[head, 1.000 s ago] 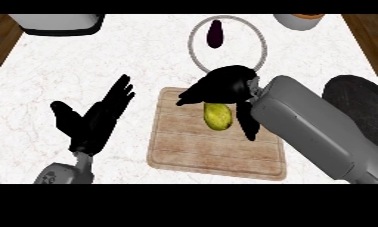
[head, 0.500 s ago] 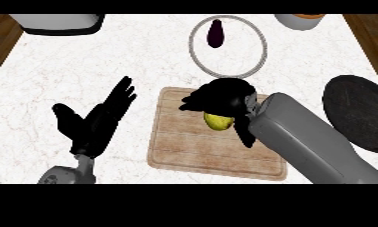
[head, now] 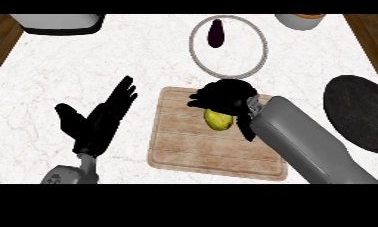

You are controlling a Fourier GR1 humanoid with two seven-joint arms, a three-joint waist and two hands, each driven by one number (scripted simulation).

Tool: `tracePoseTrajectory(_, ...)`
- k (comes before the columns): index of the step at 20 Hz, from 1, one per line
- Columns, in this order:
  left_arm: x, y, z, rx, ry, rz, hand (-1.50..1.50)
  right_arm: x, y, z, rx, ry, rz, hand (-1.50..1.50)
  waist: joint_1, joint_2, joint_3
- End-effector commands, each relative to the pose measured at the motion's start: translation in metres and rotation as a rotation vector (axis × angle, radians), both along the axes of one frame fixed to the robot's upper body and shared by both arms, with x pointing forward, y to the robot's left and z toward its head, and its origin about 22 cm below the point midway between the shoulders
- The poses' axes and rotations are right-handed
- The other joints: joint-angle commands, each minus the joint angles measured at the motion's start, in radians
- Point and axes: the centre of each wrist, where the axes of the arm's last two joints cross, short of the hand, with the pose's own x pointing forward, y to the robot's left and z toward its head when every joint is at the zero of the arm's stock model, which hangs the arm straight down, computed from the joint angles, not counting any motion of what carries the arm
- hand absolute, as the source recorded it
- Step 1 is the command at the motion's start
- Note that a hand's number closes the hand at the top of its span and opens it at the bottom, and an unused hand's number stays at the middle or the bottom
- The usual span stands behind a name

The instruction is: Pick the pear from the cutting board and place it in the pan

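right hand [head: 225,98]: my fingers starting to close over the top of the pear [head: 218,119], not yet clamped on it
pear: yellow-green, on the cutting board [head: 184,146], upper middle, lower half showing under my hand
left hand [head: 100,118]: resting open at left, fingers straight and spread
pan [head: 354,111]: dark, at right edge, well apart from the board
plate [head: 228,46]: beyond the board, a dark purple item on it

The cutting board [head: 214,141] lies at lower centre of the worktop [head: 148,61], with the pear [head: 218,119] on its upper part. The plate [head: 247,68] sits above it, the pan [head: 354,111] at the right edge.
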Motion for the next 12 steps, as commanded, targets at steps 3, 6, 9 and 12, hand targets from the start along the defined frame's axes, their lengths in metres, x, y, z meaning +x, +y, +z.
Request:
tracePoseTrajectory(3, -0.001, 0.002, -0.002, 0.007, 0.005, 0.001, 0.0, 0.002, 0.017, -0.027, 0.0, -0.025, -0.018, -1.5, 0.001, 0.0, 0.0)
tracePoseTrajectory(6, -0.013, 0.012, 0.022, -0.003, 0.005, 0.003, 0.0, -0.001, 0.002, -0.033, 0.007, -0.023, 0.002, -1.5, 0.001, -0.001, 0.0)
tracePoseTrajectory(9, -0.012, -0.004, -0.005, 0.003, 0.003, -0.005, 0.0, 0.014, 0.004, -0.018, 0.067, -0.029, 0.025, 1.5, 0.0, 0.0, 0.0)
tracePoseTrajectory(12, 0.002, 0.003, -0.008, 0.002, 0.017, 0.008, 0.0, 0.01, 0.014, -0.042, 0.116, -0.141, 0.087, 1.5, 0.001, 0.003, 0.0)
